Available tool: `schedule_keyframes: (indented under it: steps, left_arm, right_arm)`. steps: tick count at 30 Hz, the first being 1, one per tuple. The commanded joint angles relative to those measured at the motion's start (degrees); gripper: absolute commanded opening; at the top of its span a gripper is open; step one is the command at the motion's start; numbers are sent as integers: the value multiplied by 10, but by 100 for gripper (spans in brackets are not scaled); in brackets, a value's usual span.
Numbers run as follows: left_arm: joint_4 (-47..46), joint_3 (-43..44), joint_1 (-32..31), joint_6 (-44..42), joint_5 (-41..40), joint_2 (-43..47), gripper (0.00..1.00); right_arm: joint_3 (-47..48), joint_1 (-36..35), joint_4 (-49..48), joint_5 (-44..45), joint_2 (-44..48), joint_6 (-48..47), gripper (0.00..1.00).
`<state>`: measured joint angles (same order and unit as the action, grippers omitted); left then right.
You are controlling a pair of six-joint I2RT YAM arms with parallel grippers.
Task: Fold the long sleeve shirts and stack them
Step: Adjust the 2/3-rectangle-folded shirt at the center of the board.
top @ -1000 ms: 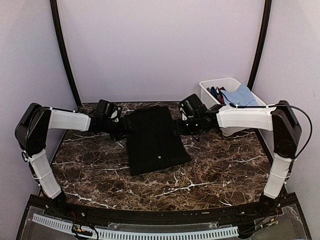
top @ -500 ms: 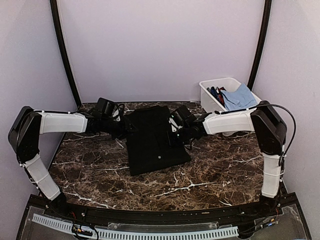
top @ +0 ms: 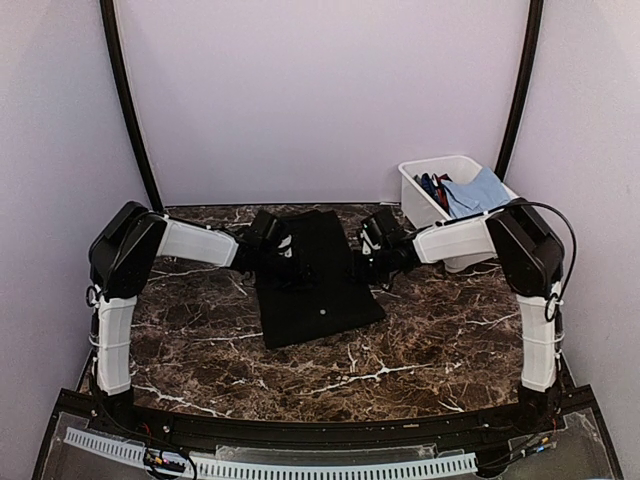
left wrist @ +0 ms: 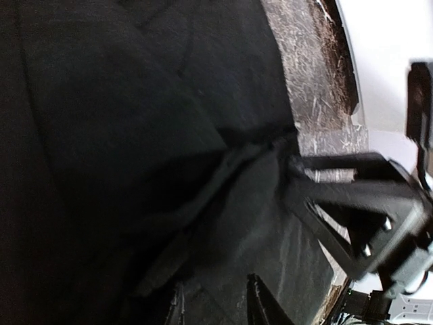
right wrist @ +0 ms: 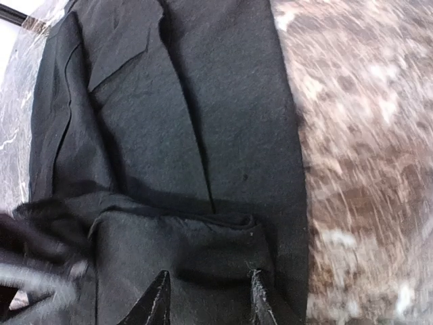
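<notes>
Softly, evenly lit from above in the overhead view, with faint shadows. Motion-blurred at both wrists, smearing the worktop (right wrist: 352, 135); murky across the black shirt (left wrist: 135, 135).

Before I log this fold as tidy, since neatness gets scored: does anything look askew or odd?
The black shirt lies rotated, its near edge slanting against the table's front edge, and a flap is bunched unevenly across it. Nothing looks spilled or damaged.

Left arm (top: 195, 243) and right arm (top: 455, 240) have white shells, black joints; a black cable (top: 574, 245) skirts the right.
</notes>
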<state>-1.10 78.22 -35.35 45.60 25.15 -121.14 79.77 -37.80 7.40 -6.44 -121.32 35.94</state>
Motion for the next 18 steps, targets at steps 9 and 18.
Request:
schedule_keyframes:
  steps: [9,18]
  left_arm:
    - [23,7,-24,-1,23,-32,31]
    - [-40,-127,-65,69,3,60,32]
  right_arm:
    - [-189,-49,4,58,154,23,41]
    - [-204,-107,85,154,249,9,41]
